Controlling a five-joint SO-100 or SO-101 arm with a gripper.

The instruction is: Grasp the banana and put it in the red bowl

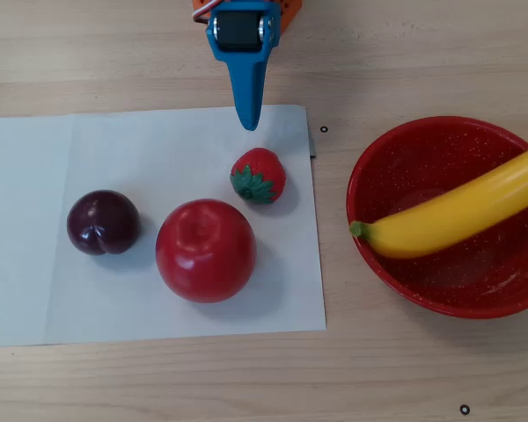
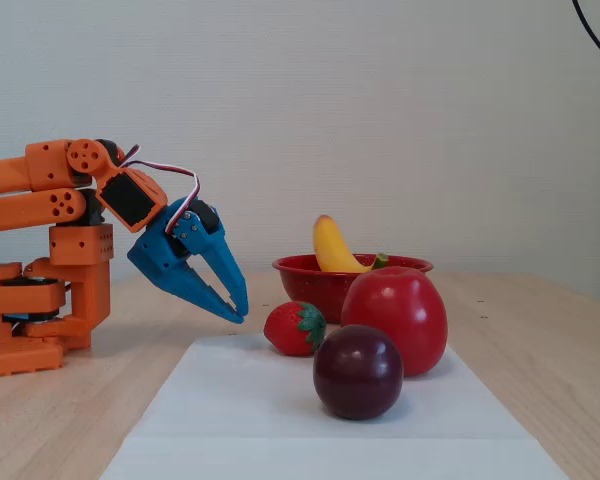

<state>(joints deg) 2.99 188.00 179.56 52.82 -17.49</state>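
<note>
The yellow banana (image 1: 462, 214) lies in the red bowl (image 1: 405, 154), its green stem tip on the bowl's left rim and its other end past the right edge of the overhead view. In the fixed view the banana (image 2: 332, 247) sticks up out of the bowl (image 2: 310, 275). My blue gripper (image 1: 247, 119) is shut and empty, pointing down over the top edge of the white paper, well left of the bowl. In the fixed view the gripper (image 2: 238, 312) hangs just above the table, left of the strawberry.
On a white paper sheet (image 1: 35, 220) sit a strawberry (image 1: 259, 176), a red apple (image 1: 205, 250) and a dark plum (image 1: 102, 222). The orange arm base (image 2: 40, 300) stands at the left in the fixed view.
</note>
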